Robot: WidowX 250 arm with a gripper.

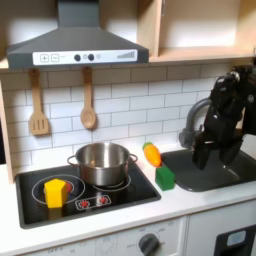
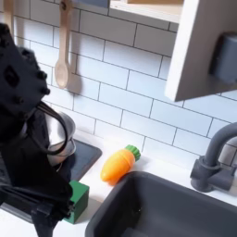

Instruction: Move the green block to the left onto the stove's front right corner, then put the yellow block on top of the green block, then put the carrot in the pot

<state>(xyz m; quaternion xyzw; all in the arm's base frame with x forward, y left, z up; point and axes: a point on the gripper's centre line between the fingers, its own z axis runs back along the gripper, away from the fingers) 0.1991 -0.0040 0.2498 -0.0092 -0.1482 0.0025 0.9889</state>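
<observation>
Starting at the first exterior view's left — yellow block (image 1: 56, 192) sitting on the stove (image 1: 30, 215), on the front burner nearest that edge, nothing stacked, nothing touching it. Moving along: pot (image 1: 103, 163) on the rear burner, shiny, looking empty from here, carrot not yet in it. Just past the pot at about two o'clock, carrot (image 1: 151, 153) lying on the white counter, green tip toward the tiles, long axis running back-to-front with a slight slant. In front of it, green block (image 1: 164, 178) right at the stove's edge nearest the sink (image 1: 222, 178) — hard to say whether on the black top or just off it.

Further along, gripper (image 1: 212, 152) hanging over the sink basin, fingers pointing down, showing some gap between them — looks fully open, gripping nothing.

Now the key line: from the gripper, green block lying at roughly eight o'clock in the first exterior view, lower and toward the stove, near but clearly apart. Carrot at about nine o'clock, a touch farther back.

In the second exterior view, arm dark and close at the second exterior view's left, green block (image 2: 76, 201) tucked just beside it, carrot (image 2: 118, 164) on the counter between stove and sink rim, tip up toward the wall.

Judging by the layout — first step not begun; a short sweep down and stove-ward needed to reach the green block.
</observation>
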